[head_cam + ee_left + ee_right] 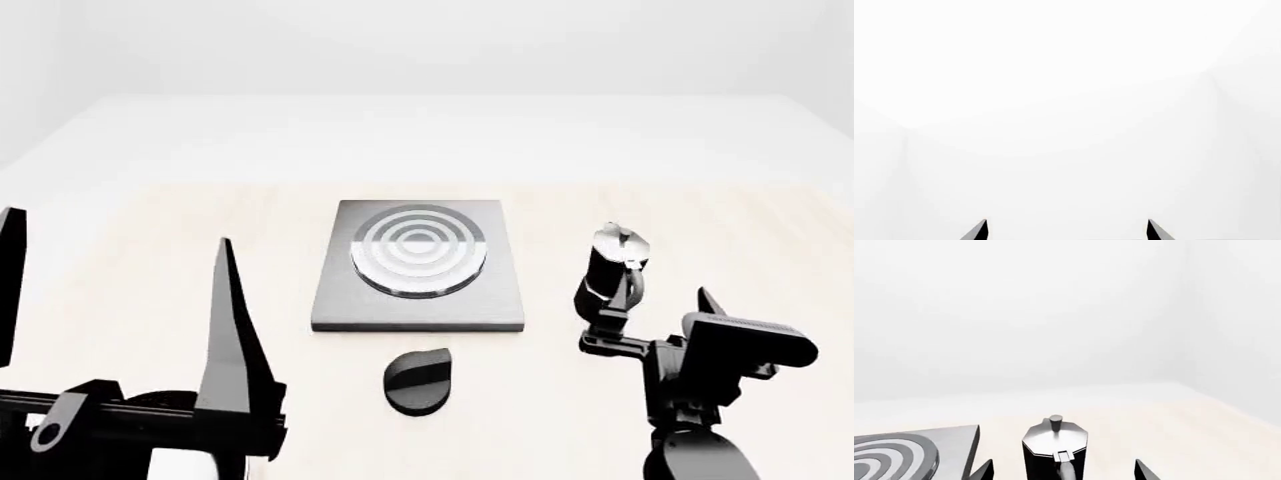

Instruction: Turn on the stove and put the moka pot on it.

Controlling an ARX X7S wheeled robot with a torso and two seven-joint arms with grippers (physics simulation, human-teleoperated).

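The right gripper's point(1064, 471) fingers stand wide, short of the moka pot point(614, 270), not yet around it. The left gripper's point(114, 290) fingers are also wide, holding nothing. The pot stands on the tabletop point(160, 260) at three o'clock from the stove point(416, 265), the knob point(419, 380) at six. Apparently nothing is done yet: knob-turning and pot transfer remain.

No text, label, brand, number or sign can be read in any view. The stove point(418, 268), its knob point(418, 381) and the moka pot point(611, 272) all show plain, unmarked surfaces.
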